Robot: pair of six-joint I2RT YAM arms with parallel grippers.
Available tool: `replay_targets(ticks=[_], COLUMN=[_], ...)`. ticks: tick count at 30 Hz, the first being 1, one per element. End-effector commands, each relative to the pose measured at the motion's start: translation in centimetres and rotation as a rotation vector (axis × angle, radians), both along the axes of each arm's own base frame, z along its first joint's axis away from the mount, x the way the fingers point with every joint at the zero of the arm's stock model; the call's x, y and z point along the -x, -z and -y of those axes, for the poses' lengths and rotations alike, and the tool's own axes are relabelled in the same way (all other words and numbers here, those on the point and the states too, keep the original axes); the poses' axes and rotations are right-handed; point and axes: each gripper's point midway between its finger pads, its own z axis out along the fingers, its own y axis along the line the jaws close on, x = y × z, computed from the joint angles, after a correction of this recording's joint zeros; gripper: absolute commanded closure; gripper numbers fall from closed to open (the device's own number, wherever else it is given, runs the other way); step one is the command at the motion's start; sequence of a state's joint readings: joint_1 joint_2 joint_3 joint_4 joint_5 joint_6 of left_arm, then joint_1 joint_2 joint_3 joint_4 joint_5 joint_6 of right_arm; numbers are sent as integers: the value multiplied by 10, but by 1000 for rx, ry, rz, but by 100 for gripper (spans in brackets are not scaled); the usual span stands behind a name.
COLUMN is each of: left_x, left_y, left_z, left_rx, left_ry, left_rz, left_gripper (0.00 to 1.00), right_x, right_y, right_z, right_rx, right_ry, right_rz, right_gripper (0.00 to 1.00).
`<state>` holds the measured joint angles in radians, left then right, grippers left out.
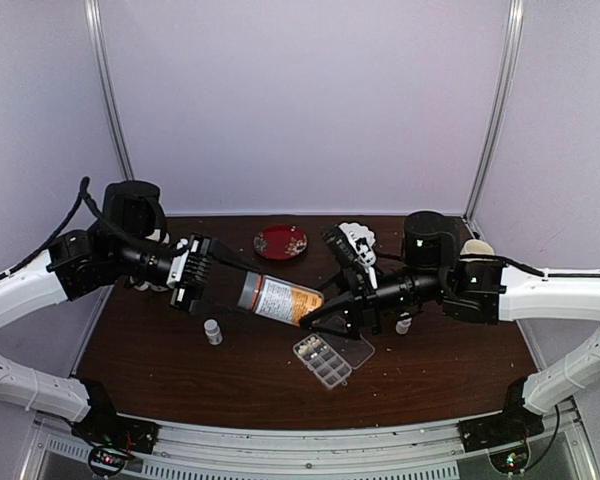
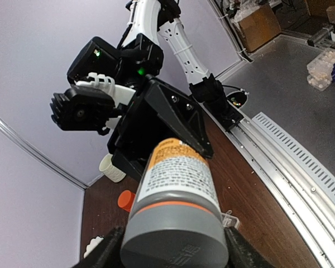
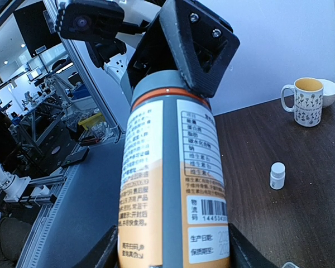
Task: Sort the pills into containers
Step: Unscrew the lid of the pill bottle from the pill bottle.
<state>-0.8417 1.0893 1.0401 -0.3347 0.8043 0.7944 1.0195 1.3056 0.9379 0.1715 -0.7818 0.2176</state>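
Note:
A large orange-labelled bottle (image 1: pixel 280 298) with a grey cap (image 2: pixel 176 234) hangs level above the table between both arms. My left gripper (image 1: pixel 238 288) is shut on the cap end, a finger pressed on each side of the cap. My right gripper (image 1: pixel 318 312) is shut on the orange bottom end (image 3: pixel 173 223). Just below the bottle lies the clear pill box (image 1: pixel 323 361) with its lid (image 1: pixel 357 349) open. A few whitish pills (image 1: pixel 309 348) show in its cells.
A small white bottle (image 1: pixel 213 331) stands left of the box. A red plate (image 1: pixel 281 241) and a white scalloped bowl (image 1: pixel 358 241) are at the back. An orange cap (image 2: pixel 125 200) and a ribbed white cup (image 2: pixel 111 167) sit by the wall; a mug (image 3: pixel 307 101) stands at the far left.

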Motion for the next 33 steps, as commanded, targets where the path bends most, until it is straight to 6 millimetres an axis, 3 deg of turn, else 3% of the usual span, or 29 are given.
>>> replay_targets(ticks=[1,6,10,18,26,33], left_x=[0,-2,-11,-38,-57,-68], left_y=[-16,-18,-31,-64,-75,-72], left_z=[2,3,7,15,18,35], left_rx=[36,37,68,62,64,31], left_ry=[0,-15,-91,-310,-476,-549], left_rz=[32,-11,-143,-603,-978,-1384], left_gripper=[49,52,57,77,78,79], right_x=[1,0,-7,-46,-56,-80], right_y=[-21,-19,-9,-12,-25,-25], right_z=[-2,-2,-6,-2,12,23], right_rx=[-49,-35,51,87,65,144], right_ry=[-10,0,73,309,455,607], right_rz=[24,33,115,302,672,790], right_gripper=[91,91,91,92,100,100])
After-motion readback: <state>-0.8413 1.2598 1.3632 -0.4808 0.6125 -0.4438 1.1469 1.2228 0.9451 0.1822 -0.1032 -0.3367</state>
